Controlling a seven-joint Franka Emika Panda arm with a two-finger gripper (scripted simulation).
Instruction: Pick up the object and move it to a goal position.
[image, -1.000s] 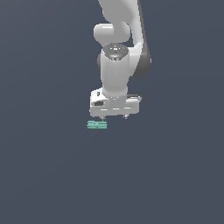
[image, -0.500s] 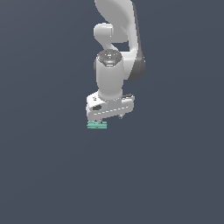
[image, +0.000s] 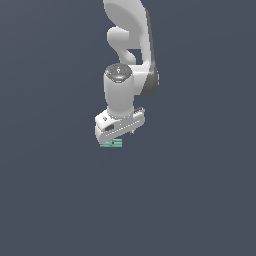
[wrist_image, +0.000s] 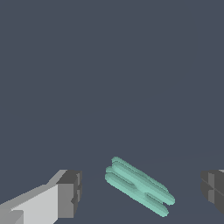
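Gripper (wrist_image: 140, 192) spread wide, fingers (wrist_image: 70, 192) flanking the teal-green object (wrist_image: 139, 187) with clear gaps on both sides, nothing held. Object lying flat on the dark floor (image: 200, 200), directly beneath the white hand in the exterior view. Approach still under way; closing, lifting and carrying to the goal all left. No goal marker visible. Open floor all round, no edges or obstacles nearby.

Claw (image: 118, 138) descended over object (image: 111, 144)
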